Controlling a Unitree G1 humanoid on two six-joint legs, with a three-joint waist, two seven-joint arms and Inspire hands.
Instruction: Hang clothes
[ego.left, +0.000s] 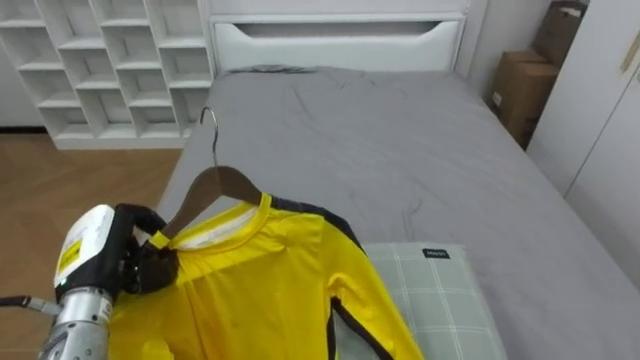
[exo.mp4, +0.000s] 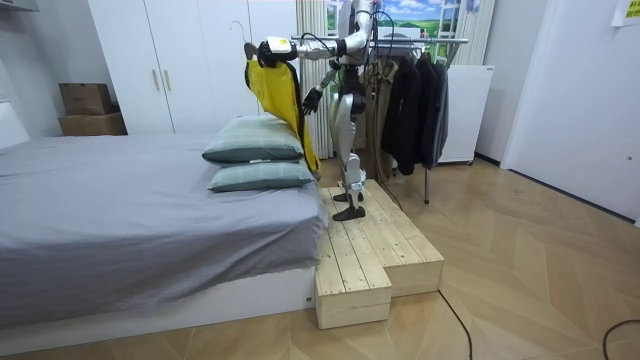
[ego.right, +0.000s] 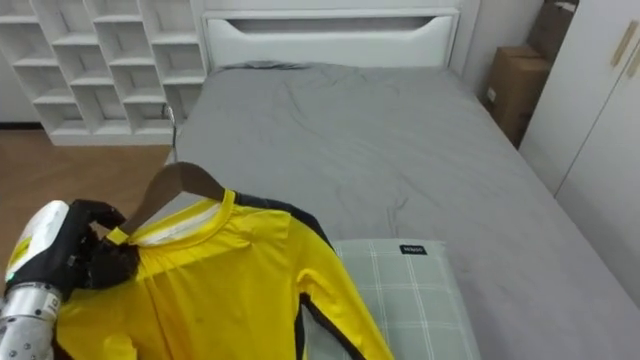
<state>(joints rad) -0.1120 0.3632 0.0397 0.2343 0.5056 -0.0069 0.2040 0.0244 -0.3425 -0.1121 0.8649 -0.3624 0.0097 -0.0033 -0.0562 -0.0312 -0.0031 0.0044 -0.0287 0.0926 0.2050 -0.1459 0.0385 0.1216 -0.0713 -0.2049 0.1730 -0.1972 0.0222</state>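
At far left, a white cubby shelf (ego.left: 110, 60) stands against the wall beside the bed. Low on the left, the robot's left hand (ego.left: 140, 265) is closed around one arm of a wooden hanger (ego.left: 215, 185), whose metal hook points up. A yellow shirt (ego.left: 270, 290) with dark trim hangs on the hanger, held in the air over the near end of the bed. Just right of the shirt lies a green checked pillow (ego.left: 430, 295). The grey bed (ego.left: 400, 150) stretches away to a white headboard. Cardboard boxes (ego.left: 525, 90) sit at far right.

In the room view, the robot stands on a wooden platform (exo.mp4: 370, 250) beside the bed, its left arm stretched over the pillows. Its right hand (exo.mp4: 312, 99) hangs low by its body; its fingers are open. Behind the robot is a rack (exo.mp4: 420, 40) of dark clothes.
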